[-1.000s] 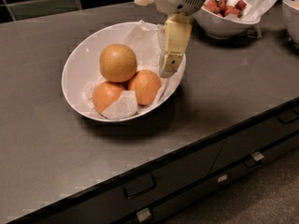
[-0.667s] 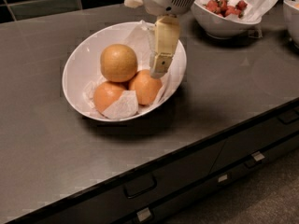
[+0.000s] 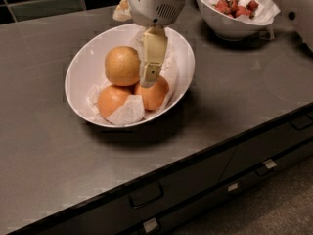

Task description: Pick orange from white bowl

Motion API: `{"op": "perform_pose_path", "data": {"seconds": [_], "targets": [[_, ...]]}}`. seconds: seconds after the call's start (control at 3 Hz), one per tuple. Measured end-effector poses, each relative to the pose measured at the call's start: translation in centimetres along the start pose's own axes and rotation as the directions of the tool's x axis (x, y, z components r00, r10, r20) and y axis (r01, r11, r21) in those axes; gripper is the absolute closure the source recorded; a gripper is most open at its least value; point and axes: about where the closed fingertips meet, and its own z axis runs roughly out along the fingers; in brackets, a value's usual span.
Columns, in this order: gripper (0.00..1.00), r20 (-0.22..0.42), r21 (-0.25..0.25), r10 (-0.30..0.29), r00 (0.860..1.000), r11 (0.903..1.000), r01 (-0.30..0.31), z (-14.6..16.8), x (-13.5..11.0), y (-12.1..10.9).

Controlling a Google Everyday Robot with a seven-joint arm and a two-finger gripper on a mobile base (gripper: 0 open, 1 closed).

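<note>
Pincer (image 3: 149, 76) hung down into the wide, shallow, glossy white bowl with oval rim (image 3: 78, 77), under a rounded white wrist housing (image 3: 154, 4) at top centre of the view. Its cream-coloured lower part pointed steeply down, with the tip just right of the large, dull yellowish-tan, matte round orange (image 3: 122, 65) and in front of the top edge of a smaller fruit. Whether it touched either fruit could not be told. Pincer was wide open, holding nothing. The orange sat inside the white bowl, toward the back left, resting above and between two smaller, brighter reddish-orange fruits, one at front left (image 3: 111, 101) and one at front right (image 3: 155, 94). Crumpled white paper liner (image 3: 128, 112) lay under and around the fruits, with a fold sticking up between the two smaller ones at the front. The white bowl stood on a dark grey, smooth bench (image 3: 234, 92), left of centre. A smaller, deeper white bowl (image 3: 230, 27) stood well apart at back right, lined with white paper and holding red strawberries (image 3: 234, 5). Below the bench edge ran dark drawer fronts with metal handles (image 3: 146, 195). Dark tiles (image 3: 44, 4) ran along the back.
</note>
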Motion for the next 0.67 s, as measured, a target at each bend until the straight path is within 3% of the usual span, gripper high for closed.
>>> {"op": "perform_pose_path", "data": {"seconds": [0.67], "targets": [[0.04, 0.019, -0.042, 0.008, 1.0, 0.9991, -0.007, 2.21, 0.12, -0.4]]}}
